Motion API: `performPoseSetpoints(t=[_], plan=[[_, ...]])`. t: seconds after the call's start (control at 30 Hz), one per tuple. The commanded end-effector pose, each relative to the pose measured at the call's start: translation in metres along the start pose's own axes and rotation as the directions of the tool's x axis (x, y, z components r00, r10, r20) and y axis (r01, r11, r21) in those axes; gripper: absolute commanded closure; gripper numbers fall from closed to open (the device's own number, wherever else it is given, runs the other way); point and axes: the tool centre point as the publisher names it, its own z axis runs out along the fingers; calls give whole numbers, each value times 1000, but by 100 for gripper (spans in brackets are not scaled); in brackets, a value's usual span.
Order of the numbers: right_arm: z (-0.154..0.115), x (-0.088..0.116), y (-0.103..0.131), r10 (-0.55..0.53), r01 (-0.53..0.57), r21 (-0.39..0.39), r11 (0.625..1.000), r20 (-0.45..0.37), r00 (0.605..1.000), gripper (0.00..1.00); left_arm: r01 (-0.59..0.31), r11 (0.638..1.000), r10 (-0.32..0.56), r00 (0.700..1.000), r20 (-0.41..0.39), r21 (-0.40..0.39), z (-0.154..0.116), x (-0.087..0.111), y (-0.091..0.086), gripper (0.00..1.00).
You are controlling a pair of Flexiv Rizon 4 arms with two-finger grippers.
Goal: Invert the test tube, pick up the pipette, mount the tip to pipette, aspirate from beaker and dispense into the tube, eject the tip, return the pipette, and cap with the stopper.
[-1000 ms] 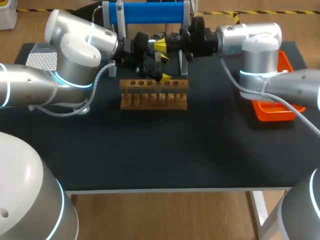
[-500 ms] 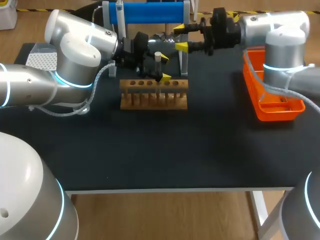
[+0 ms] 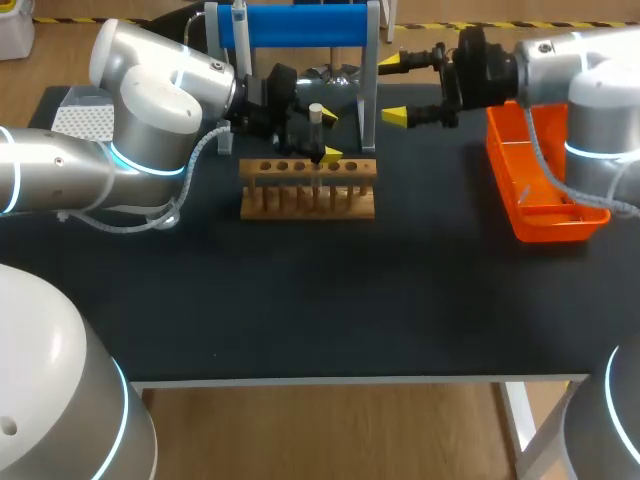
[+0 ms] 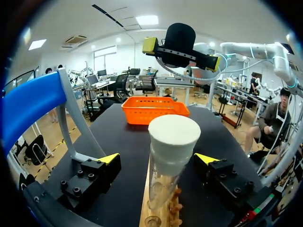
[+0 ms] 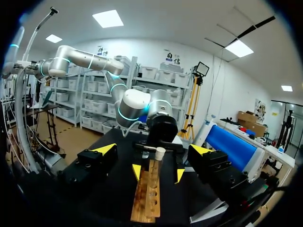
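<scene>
Test tube (image 3: 316, 128) stands upright in the wooden rack (image 3: 308, 190), near the rack's middle. A white stopper (image 3: 316, 108) is seated in its mouth.

Left gripper (image 3: 328, 137) straddles the tube just below the stopper. Its fingers are set apart, and the left wrist view shows a gap between at least one finger and the glass, so it has no grip.

Right gripper (image 3: 395, 90) hangs above the table (image 3: 300, 290), far and right of the rack, beside the right post of the blue stand (image 3: 290, 25). Its fingers are spread wide with nothing between them.

An orange tray (image 3: 545, 215) sits at the table's right side, just right of that gripper.
</scene>
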Motion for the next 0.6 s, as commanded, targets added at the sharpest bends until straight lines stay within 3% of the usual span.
performPoseSetpoints(t=[0.03, 0.6], plan=[[0, 1, 1, 0, 0, 4, 1000, 3, 1000, 0, 0, 1000, 0, 1000, -4, -1, 0, -2, 0, 0], [0, 1, 1, 0, 0, 4, 1000, 3, 1000, 0, 21, 1000, -20, 996, 82, 0, -32, 20, 11, 0]])
